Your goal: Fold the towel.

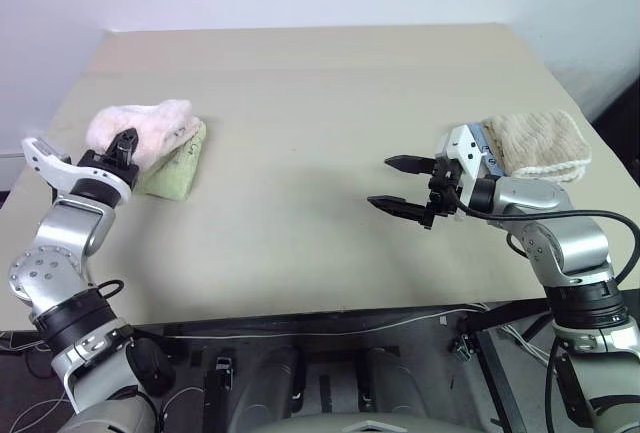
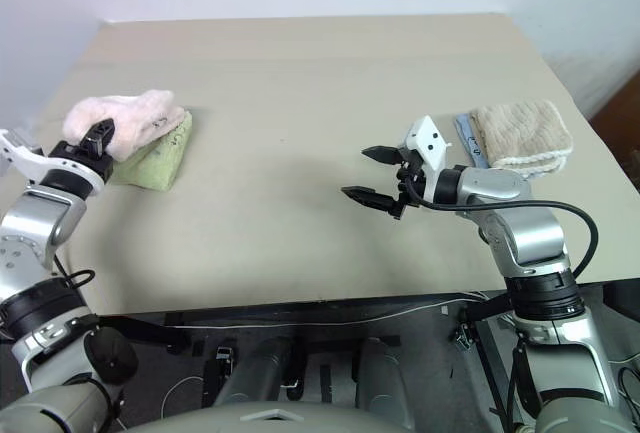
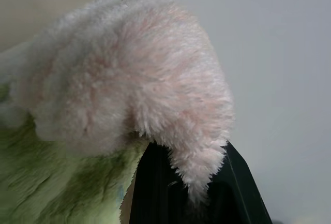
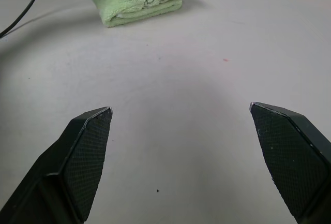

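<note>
Pink towel sits bunched on top of the folded green towel at the table's left side, and the left gripper is clamped on the pink towel's near edge. Right gripper hovers over bare table right of centre, jaws wide and holding nothing, with the beige towel just behind it at the right edge.

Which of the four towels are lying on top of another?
The pink towel, pinched by the left tool, lies atop the green towel; the beige towel lies atop a blue one.
</note>
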`<state>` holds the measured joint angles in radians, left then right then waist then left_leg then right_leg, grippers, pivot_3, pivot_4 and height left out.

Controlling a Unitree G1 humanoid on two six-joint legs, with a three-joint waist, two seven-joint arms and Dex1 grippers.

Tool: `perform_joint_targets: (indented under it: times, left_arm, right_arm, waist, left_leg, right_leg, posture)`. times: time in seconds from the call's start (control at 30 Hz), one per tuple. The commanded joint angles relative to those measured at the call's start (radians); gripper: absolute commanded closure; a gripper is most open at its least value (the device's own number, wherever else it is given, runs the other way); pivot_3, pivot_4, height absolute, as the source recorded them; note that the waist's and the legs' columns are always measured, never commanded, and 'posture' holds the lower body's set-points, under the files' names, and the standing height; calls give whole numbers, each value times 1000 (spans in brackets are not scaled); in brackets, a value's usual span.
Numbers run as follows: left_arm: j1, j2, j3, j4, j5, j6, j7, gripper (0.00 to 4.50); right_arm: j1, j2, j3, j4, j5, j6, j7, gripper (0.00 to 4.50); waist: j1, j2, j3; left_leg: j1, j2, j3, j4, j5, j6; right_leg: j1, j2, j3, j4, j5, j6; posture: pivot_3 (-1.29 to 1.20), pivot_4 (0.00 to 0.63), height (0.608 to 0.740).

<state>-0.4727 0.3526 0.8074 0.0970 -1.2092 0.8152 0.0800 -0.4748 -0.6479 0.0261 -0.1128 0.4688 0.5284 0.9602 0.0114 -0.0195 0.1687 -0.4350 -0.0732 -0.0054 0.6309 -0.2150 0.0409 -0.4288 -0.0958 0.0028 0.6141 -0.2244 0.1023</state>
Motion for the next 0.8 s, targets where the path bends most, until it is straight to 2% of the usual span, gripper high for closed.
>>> perform_joint_targets:
  times: [0.03,0.13,0.3,0.47,0.5,0.8]
  left_arm:
    - [25,-10,5,-40,-18,-41,14,4477]
    - [39,-24,-1,14,9,-72,41,3594]
    - [47,-42,-25,43,10,-100,18,1846]
    - [25,-38,-33,66,-33,-83,5,180]
    - [33,-35,-34,64,-38,-74,15,30]
    - [169,-34,-52,-153,-173,4,144,30]
  right_arm:
    - [-14,-8,-7,-17,-16,-30,9,0]
    - [-15,-5,-8,-17,-21,-31,11,0]
    - [-9,-5,-10,-18,-30,-37,14,0]
    - [-4,-7,-12,-26,-35,-35,13,0]
    - [-4,-9,-9,-26,-38,-28,10,0]
    - [8,-7,-2,7,-56,-61,29,0]
  waist:
    - [0,0,0]
    - [1,0,0]
    - [1,0,0]
    - [0,0,0]
    - [0,0,0]
    - [-2,0,0]
  left_leg:
    - [0,0,0,0,0,0]
    - [0,0,0,0,0,0]
    - [0,0,0,0,0,0]
    - [0,0,0,0,0,0]
    - [0,0,0,0,0,0]
    - [0,0,0,0,0,0]
  right_leg:
    - [0,0,0,0,0,0]
    - [0,0,0,0,0,0]
    - [0,0,0,0,0,0]
    - [0,0,0,0,0,0]
    - [0,0,0,0,0,0]
    - [0,0,0,0,0,0]
  posture:
    - [0,150,740]
    - [0,150,740]
    - [0,150,740]
    - [0,150,740]
    - [0,150,740]
    - [0,150,740]
